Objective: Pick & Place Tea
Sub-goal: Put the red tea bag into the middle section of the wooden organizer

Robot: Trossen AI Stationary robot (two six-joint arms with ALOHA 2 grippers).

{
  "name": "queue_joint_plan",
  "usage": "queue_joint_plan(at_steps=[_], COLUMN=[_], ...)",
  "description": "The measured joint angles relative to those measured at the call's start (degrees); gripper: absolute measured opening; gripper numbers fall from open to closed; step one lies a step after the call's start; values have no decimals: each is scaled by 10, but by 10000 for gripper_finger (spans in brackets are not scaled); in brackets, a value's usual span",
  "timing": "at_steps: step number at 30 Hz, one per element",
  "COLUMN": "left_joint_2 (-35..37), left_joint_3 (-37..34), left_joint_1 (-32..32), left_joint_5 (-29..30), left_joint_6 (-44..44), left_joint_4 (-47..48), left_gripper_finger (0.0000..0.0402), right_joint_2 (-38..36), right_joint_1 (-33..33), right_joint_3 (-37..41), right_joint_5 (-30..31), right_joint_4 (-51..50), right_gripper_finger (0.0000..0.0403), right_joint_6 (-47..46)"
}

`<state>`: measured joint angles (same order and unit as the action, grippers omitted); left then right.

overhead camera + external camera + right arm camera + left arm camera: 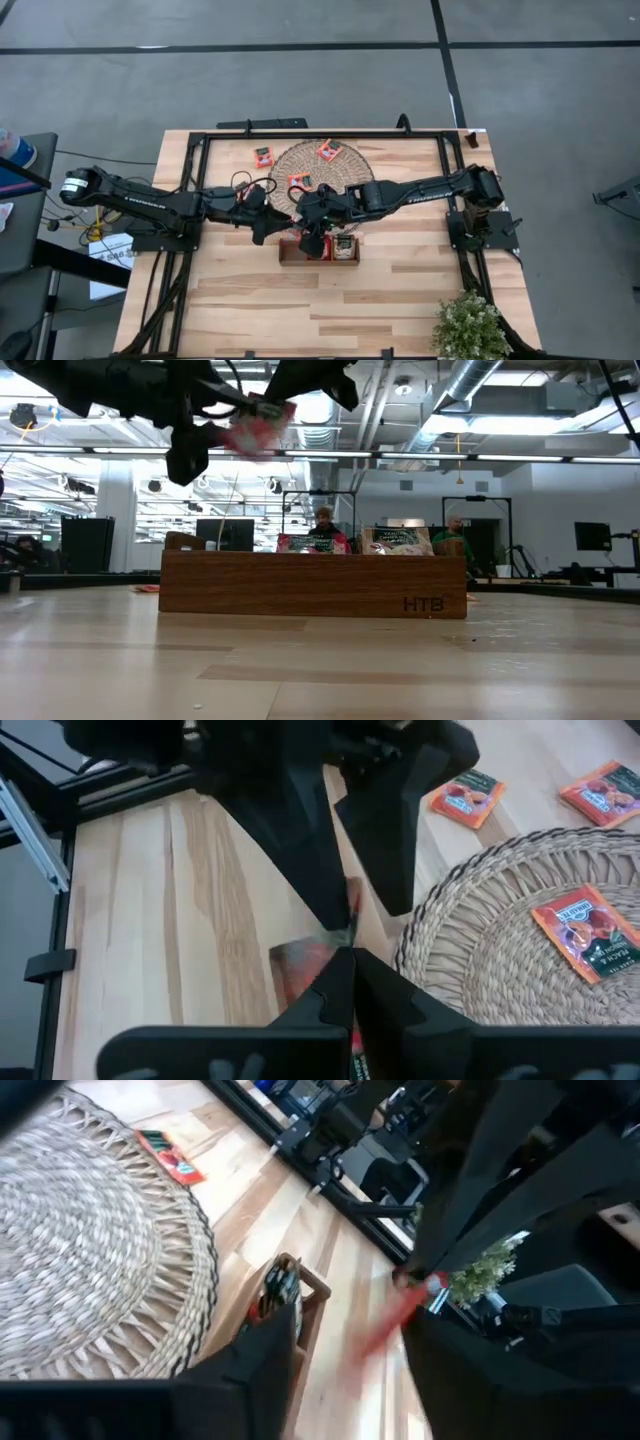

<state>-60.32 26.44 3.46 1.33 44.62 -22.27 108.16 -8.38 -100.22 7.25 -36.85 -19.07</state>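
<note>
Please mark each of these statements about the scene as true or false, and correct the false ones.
1. The right gripper is shut on a red tea sachet. True.
2. The round woven mat has no sachets on it. False: at least two orange sachets lie on it, for example one near its far edge.
3. The wooden tray already holds some sachets. True: packets stand up above its wall in the low view.
4. The left gripper is resting inside the tray. False: it is beside the tray's left end, over the bare table.
5. A small green plant stands at the near right corner of the table. True.
</note>
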Motion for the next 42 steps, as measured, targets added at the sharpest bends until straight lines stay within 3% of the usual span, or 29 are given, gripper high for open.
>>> queue_joint_plan(at_steps=[9, 27, 35, 42], left_joint_2=[-14, -14, -14, -28], left_joint_3=[0, 0, 0, 0], left_joint_1=[0, 15, 42, 76], left_joint_5=[-2, -15, 18, 102], left_joint_6=[-2, -15, -4, 5], left_joint_4=[-24, -44, -20, -61], left_gripper_finger=[11, 0, 0, 0], right_joint_2=[0, 0, -11, -14], right_joint_1=[0, -2, 8, 19], right_joint_3=[0, 0, -4, -48], right_joint_5=[0, -3, -4, 2], right_joint_4=[17, -14, -43, -82], right_gripper_finger=[0, 7, 78, 124], right_joint_6=[2, 41, 56, 85])
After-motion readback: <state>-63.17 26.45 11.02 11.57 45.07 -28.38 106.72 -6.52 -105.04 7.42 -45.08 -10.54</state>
